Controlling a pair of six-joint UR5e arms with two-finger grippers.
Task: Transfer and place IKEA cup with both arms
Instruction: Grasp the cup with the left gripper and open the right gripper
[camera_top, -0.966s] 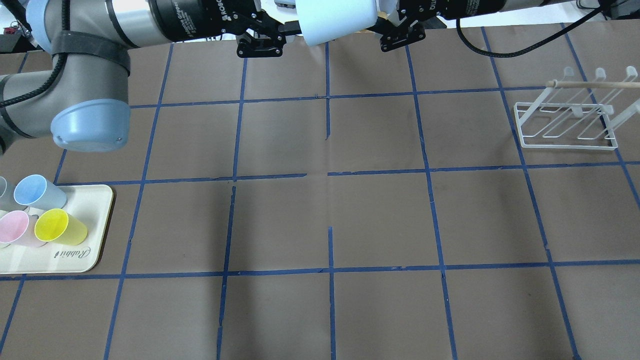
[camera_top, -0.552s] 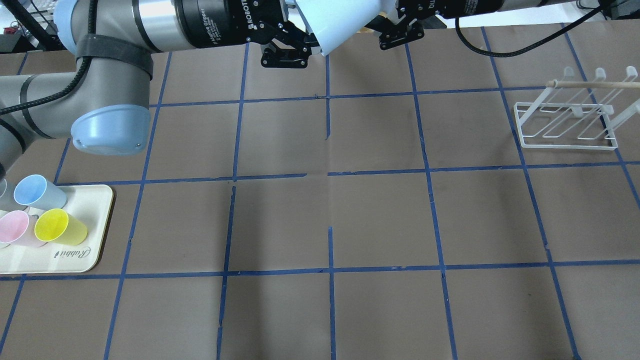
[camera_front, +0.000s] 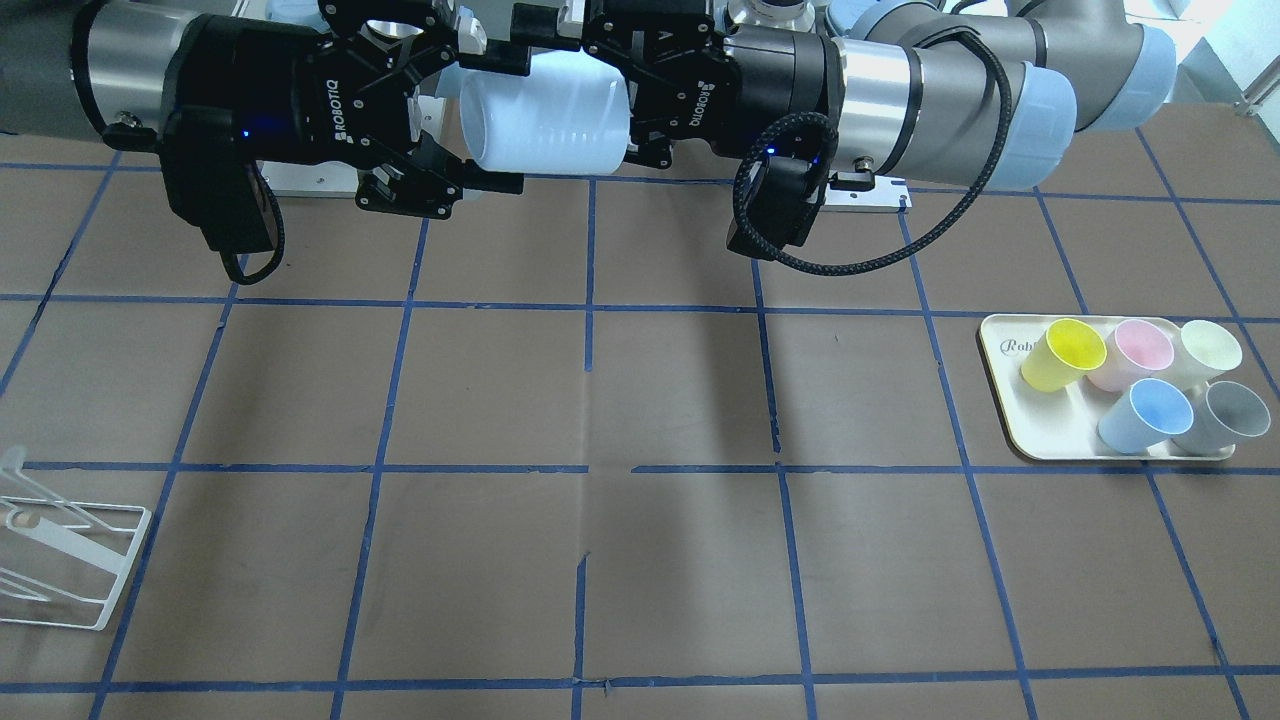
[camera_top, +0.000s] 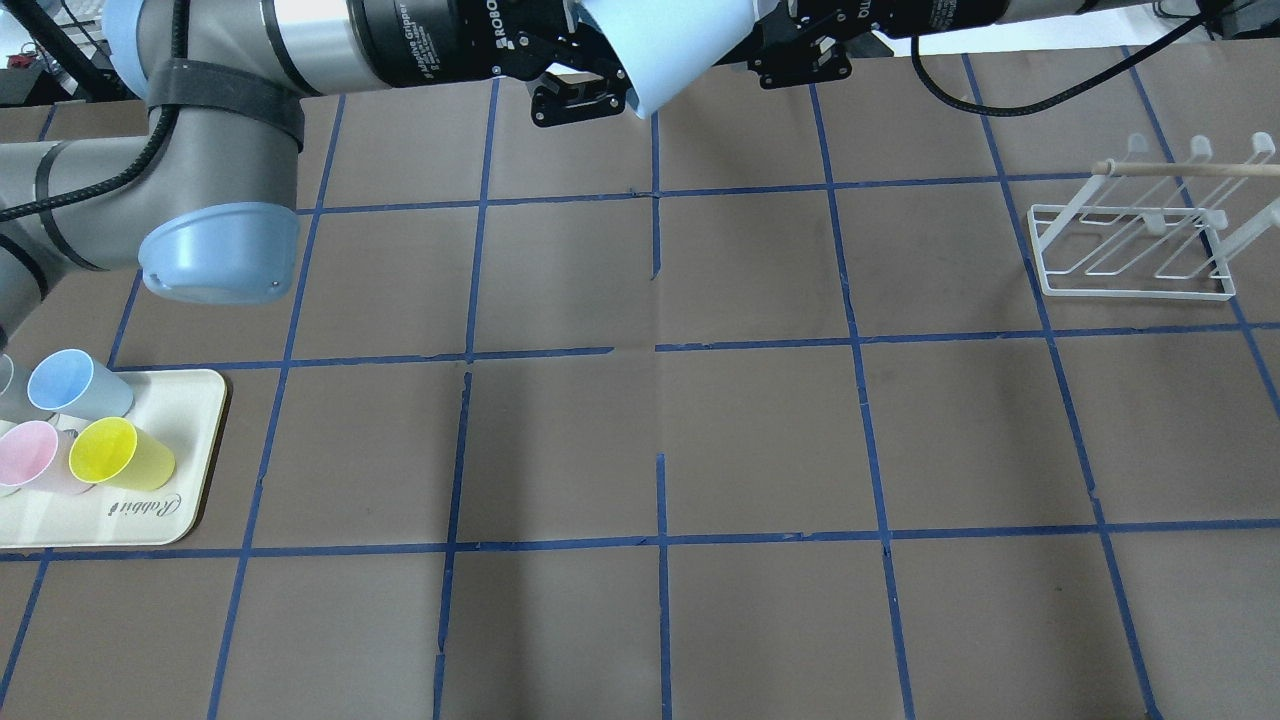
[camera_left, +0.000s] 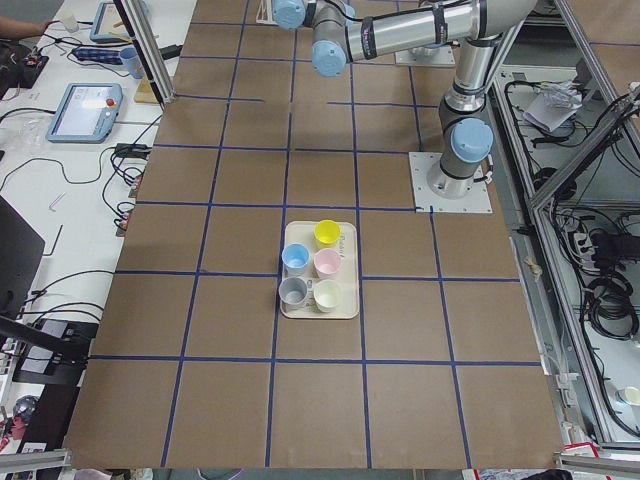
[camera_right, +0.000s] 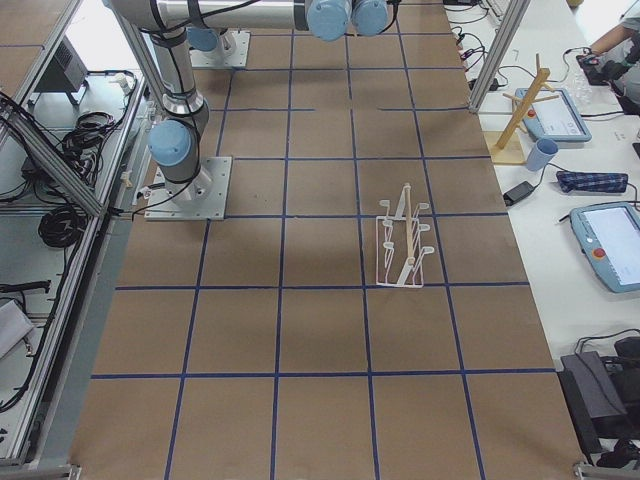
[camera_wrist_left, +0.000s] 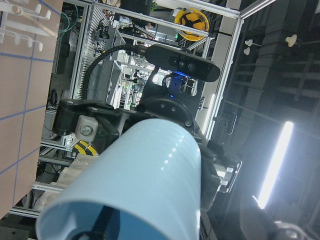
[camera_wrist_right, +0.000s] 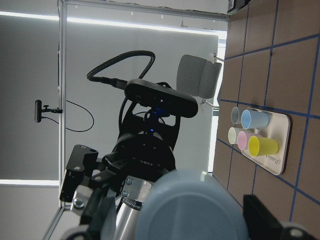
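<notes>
The IKEA cup (camera_front: 545, 115), a pale light-blue tumbler, hangs sideways in the air at the far edge of the table, between both grippers. My left gripper (camera_front: 625, 90) is closing on its rim end, and a finger shows inside the rim in the left wrist view (camera_wrist_left: 145, 180). My right gripper (camera_front: 490, 120) is open, one finger above and one below the cup's base end. The right wrist view shows the base (camera_wrist_right: 192, 205) close up between the fingers. In the overhead view the cup (camera_top: 670, 40) tilts between the left gripper (camera_top: 600, 75) and the right gripper (camera_top: 775, 45).
A cream tray (camera_front: 1000, 400) near my left arm holds a yellow cup (camera_front: 1062, 352), a pink one, a pale green one, another light-blue tumbler (camera_front: 1145, 415) and a grey tumbler (camera_front: 1220, 418). A white wire rack (camera_top: 1135, 250) stands on the right side of the table.
My left arm has moved right and reached in to the cup held by the right gripper, tilting it. The right gripper has hardly moved.
</notes>
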